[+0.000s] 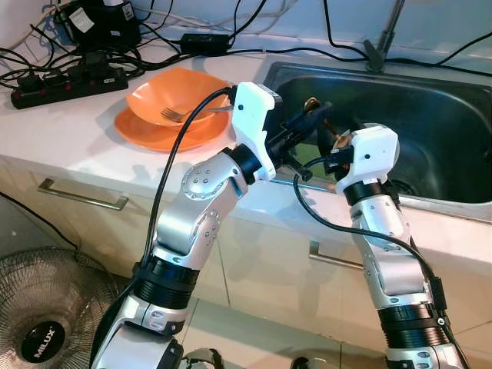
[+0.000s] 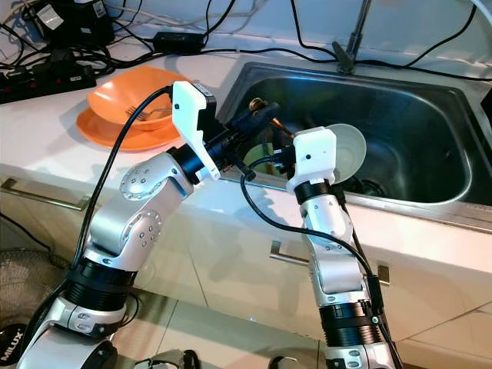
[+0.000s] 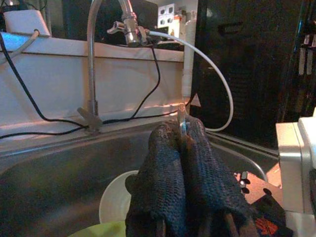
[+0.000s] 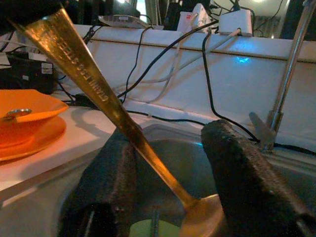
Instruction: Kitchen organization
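Observation:
A golden spoon hangs tilted over the left end of the steel sink. My left gripper is shut on the tip of its handle, above the sink's near rim. The spoon's bowl lies low between the fingers of my right gripper, which stand apart around it; the handle leans against one finger. In the head views the right wrist housing partly hides those fingers. A white bowl rests in the sink behind the right wrist. Something yellow-green lies beneath both grippers.
On the counter to the left, an orange bowl holding a fork sits on an orange plate. A power strip and cables crowd the back wall. The faucet stands behind the sink. A fan stands on the floor.

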